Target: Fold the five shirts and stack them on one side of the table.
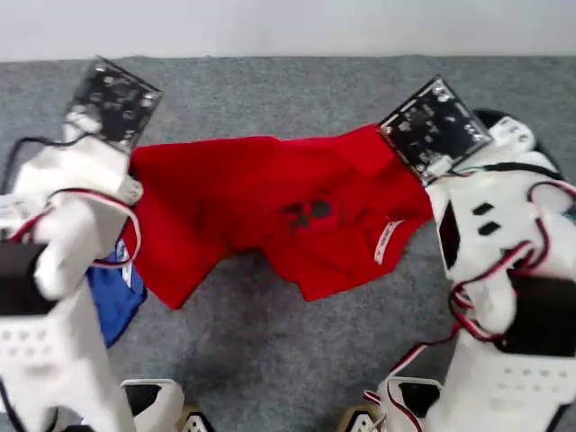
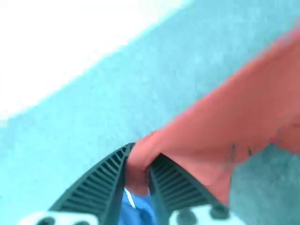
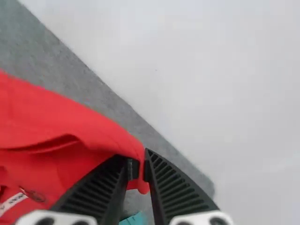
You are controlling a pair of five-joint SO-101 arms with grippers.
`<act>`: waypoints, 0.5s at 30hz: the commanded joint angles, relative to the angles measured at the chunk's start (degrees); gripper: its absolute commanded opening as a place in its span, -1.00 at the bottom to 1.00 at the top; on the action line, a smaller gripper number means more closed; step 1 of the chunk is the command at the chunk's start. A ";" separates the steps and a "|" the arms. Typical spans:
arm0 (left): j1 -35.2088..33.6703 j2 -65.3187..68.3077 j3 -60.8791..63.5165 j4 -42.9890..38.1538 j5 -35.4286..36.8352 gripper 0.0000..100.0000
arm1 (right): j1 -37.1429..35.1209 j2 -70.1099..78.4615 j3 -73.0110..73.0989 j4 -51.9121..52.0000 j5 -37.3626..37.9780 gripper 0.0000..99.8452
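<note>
While the red shirt [image 1: 270,207] spans mid-table [image 1: 270,90], stretched, the L gripper [image 2: 138,173] and R gripper [image 3: 137,171] are each clamped on one edge. Step: spreading it for the fold. Next: lower both ends evenly, keeping clear of the blue shirt [image 1: 112,301] by the L arm.

We take this for a robotics lab or a maker's test bench rather than a home. Two arms of plain white plastic, the left arm [image 1: 54,261] and the right arm [image 1: 504,261], stand side by side at the near edge of the table [image 1: 297,360]. Loose red, black and white wires [image 1: 461,306] loop along the right arm. A bare circuit board [image 1: 114,97] rides uncovered on the left wrist, a second board [image 1: 435,126] on the right. The table wears a grey felt-like cover, and behind it rises a blank white wall [image 1: 288,27].
</note>
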State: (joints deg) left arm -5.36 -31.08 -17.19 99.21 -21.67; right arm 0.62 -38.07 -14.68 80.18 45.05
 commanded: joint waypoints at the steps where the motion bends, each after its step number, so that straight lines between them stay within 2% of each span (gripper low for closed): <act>1: -2.81 -1.41 -8.84 1.32 1.41 -0.97 | 0.84 -0.48 -5.80 1.63 -4.31 -0.98; 8: -5.10 -1.41 -20.97 1.23 1.14 -0.97 | 0.92 -0.40 -21.19 9.80 -5.71 -0.98; 15: -5.01 -1.41 -36.09 1.23 0.97 -0.97 | 0.92 -0.48 -33.58 12.18 -5.63 -0.98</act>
State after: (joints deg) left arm -9.93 -31.34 -46.46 99.38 -20.88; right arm 1.05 -39.21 -42.90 92.04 39.96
